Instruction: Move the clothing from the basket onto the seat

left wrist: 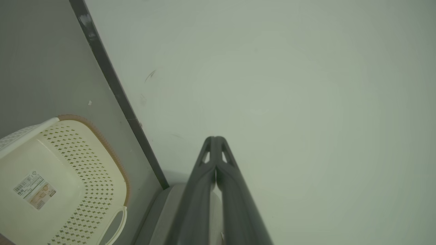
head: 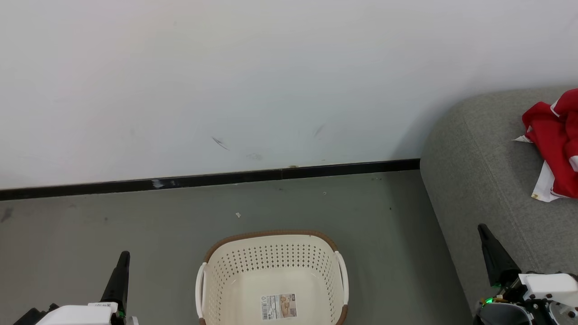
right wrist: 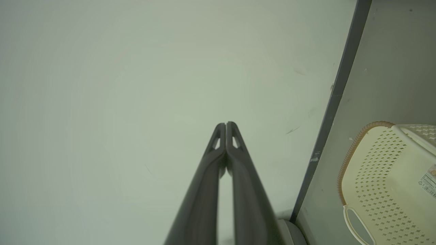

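Note:
The red and white clothing [head: 554, 146] lies crumpled on the grey seat [head: 478, 180] at the right edge of the head view. On the floor at bottom centre stands the cream basket [head: 271, 259], with just a label sticker [head: 279, 306] inside; it is also in the left wrist view as the basket [left wrist: 81, 163] and in the right wrist view as the basket [right wrist: 381, 170]. My left gripper [head: 123, 257] is shut at the lower left, left of the basket. My right gripper [head: 482, 228] is shut at the lower right, in front of the seat's edge. Both hold nothing: left gripper [left wrist: 215, 139], right gripper [right wrist: 226, 124].
A white wall [head: 271, 81] with a black skirting strip [head: 216, 178] runs behind the basket. Grey floor [head: 135, 216] stretches between the wall, the basket and the seat. A small white scrap [head: 238, 215] lies on the floor beyond the basket.

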